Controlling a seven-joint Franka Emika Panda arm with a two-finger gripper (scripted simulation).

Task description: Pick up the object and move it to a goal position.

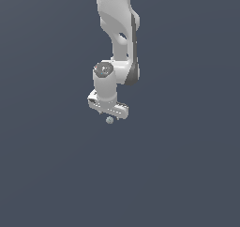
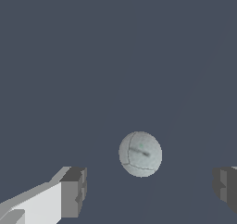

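My pincer stood with its fingers spread wide apart, gripping nothing. The ball lay on the grey floor just beneath me, between the two fingertips, untouched.

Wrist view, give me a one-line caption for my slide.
Open gripper poised over the small pale grey-green ball, which sits apart from both fingertips on a plain dark surface.
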